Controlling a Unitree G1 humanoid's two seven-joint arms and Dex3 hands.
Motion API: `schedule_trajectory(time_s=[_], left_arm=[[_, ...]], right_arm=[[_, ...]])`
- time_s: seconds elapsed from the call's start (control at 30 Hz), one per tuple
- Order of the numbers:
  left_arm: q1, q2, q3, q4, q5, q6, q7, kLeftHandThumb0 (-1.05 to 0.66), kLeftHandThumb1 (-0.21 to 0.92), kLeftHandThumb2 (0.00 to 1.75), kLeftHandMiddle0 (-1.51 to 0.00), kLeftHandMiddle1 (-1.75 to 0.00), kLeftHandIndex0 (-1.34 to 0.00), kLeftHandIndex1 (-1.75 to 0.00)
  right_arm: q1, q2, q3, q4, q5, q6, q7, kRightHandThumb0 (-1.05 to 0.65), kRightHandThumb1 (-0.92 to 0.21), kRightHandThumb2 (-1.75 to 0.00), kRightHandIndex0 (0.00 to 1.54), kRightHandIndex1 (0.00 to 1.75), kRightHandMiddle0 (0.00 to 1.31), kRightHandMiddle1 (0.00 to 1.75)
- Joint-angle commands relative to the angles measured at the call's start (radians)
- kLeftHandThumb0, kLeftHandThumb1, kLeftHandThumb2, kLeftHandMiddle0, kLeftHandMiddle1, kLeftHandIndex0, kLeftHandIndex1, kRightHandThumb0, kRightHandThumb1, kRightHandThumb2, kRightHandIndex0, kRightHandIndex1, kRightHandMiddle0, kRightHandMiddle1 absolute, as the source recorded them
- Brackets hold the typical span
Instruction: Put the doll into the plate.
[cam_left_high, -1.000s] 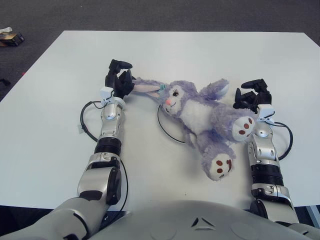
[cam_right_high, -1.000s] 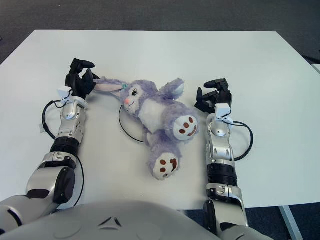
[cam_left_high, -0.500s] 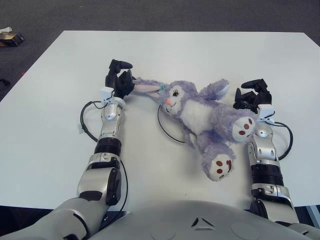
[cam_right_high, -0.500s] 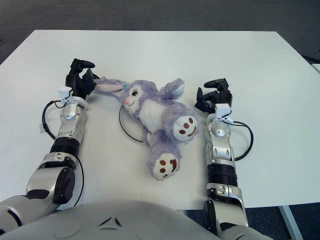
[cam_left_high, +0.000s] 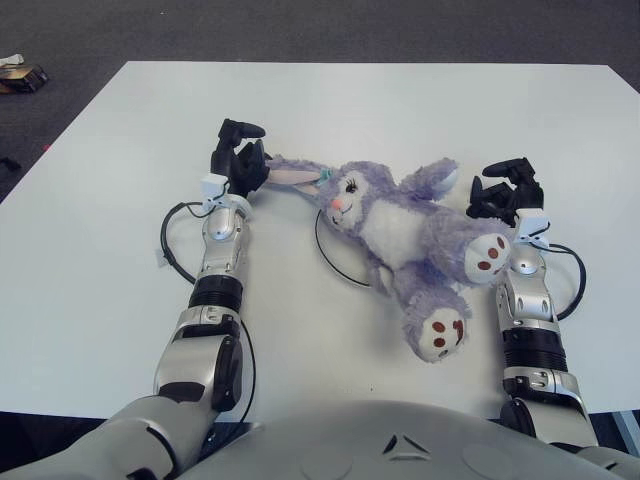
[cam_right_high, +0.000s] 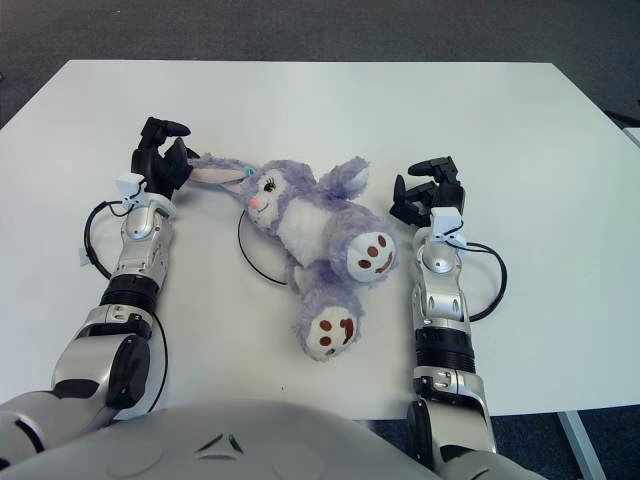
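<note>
A purple rabbit doll (cam_right_high: 320, 235) is seen lying on its back on the white table (cam_right_high: 330, 110), over a thin dark ring (cam_right_high: 250, 260). One long ear is gripped by the left hand (cam_right_high: 160, 160). The right hand (cam_right_high: 425, 195) is held curled and empty just beside the doll's foot.

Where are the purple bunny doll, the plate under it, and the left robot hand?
Purple bunny doll (cam_left_high: 400, 228), left eye view, on its white belly.
Plate (cam_left_high: 330, 262), left eye view, on its dark rim showing beside the doll.
Left robot hand (cam_left_high: 238, 162), left eye view, on the black fingers at the doll's ear.
</note>
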Motion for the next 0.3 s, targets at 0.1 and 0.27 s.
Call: schedule_trajectory(time_s=[0.1,0.27], left_arm=[[0.053,-0.010,-0.004,0.032,0.003,-0.011,0.002,-0.36,0.82,0.63,-0.80,-1.75,-0.29,-1.72],[0.053,-0.010,-0.004,0.032,0.003,-0.011,0.002,-0.36,0.82,0.62,-0.81,-1.75,-0.29,-1.72]], right_arm=[[0.007,0.007,-0.005,0.022,0.007,-0.006,0.000,-0.01,-0.39,-1.17,0.64,1.59,0.39,1.68],[0.007,0.008,-0.005,0.022,0.007,-0.006,0.000,-0.01,-0.39,-1.17,0.64,1.59,0.39,1.68]])
